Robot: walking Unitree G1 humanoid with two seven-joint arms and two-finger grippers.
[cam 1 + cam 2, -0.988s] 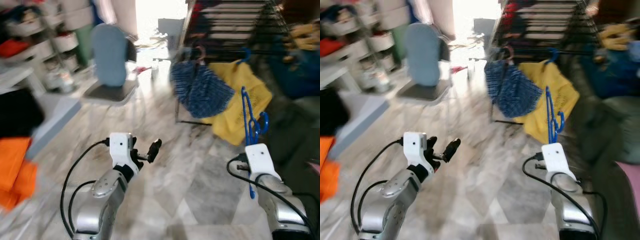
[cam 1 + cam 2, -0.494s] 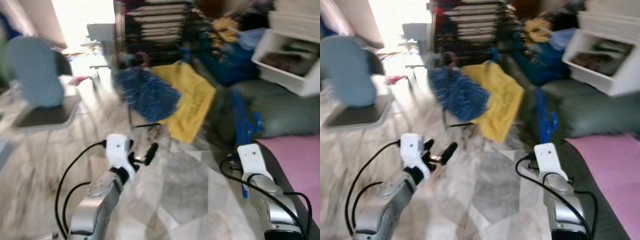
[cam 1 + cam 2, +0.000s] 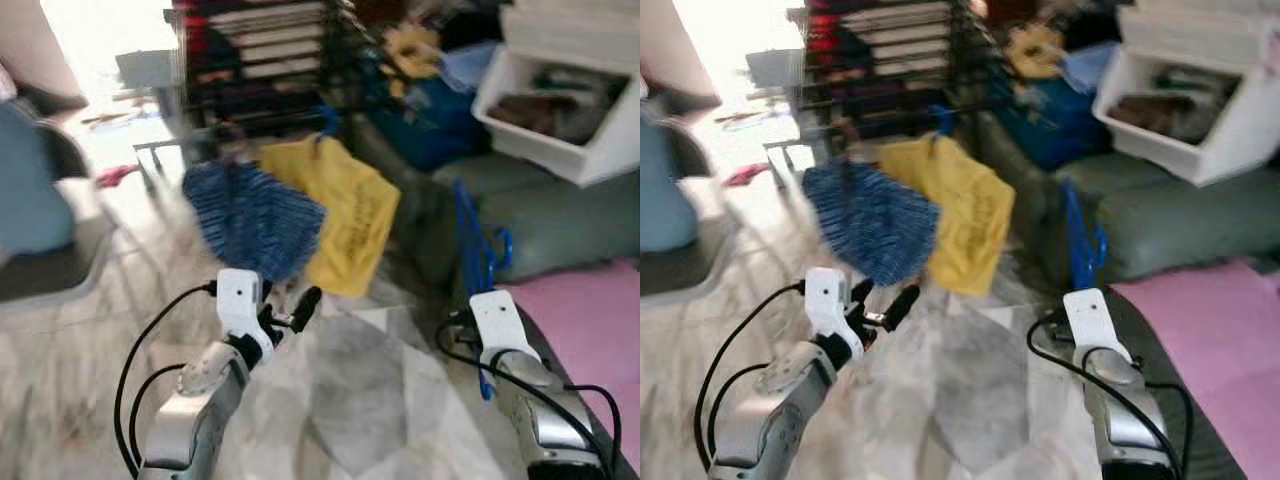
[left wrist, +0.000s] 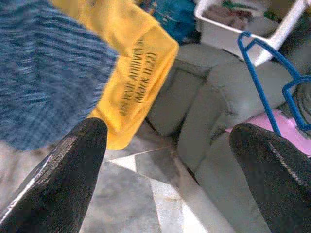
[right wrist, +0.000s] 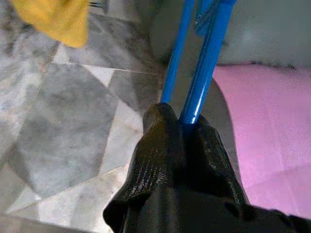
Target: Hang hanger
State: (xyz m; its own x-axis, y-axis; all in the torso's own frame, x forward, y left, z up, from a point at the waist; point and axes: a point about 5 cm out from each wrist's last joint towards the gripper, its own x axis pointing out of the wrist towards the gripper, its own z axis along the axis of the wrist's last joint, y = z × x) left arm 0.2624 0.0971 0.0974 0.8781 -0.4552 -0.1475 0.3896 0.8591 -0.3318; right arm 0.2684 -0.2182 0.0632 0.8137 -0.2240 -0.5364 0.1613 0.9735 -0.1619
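A blue hanger (image 3: 478, 262), made of thin plastic bars, stands roughly upright above the robot's right wrist, in front of a grey-green cushion. It is pinched partway along between the 2 black fingers of the right gripper (image 5: 187, 127), where 2 blue bars rise side by side from the fingertips. At its upper end, a small loop curls to the robot's right. It hangs from nothing. The head views are blurred.

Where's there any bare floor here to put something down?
Bare marble floor lies between the left hand and the right hand, which grips a blue hanger. Ahead it is crowded: blue cloth, yellow cloth, drying rack.
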